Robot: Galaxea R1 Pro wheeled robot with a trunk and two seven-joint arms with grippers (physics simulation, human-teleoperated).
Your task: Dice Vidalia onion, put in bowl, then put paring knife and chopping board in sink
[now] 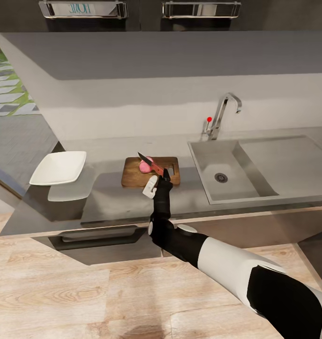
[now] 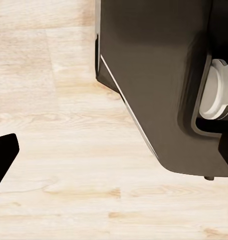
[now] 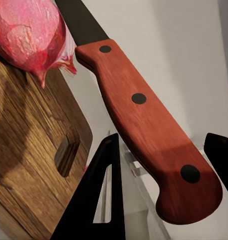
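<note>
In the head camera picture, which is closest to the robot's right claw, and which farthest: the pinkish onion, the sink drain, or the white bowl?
From the right gripper:
1. Onion, on the chopping board, just left.
2. Sink drain, to the right.
3. Bowl, far left on the countertop.

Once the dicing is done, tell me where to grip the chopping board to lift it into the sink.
Grip the chopping board at its slot-handle end, the end nearest the sink, probably coming from the sink side. It lies flat on the countertop, so the cut-out offers an edge for a finger. The onion and paring knife sit over it now.
</note>
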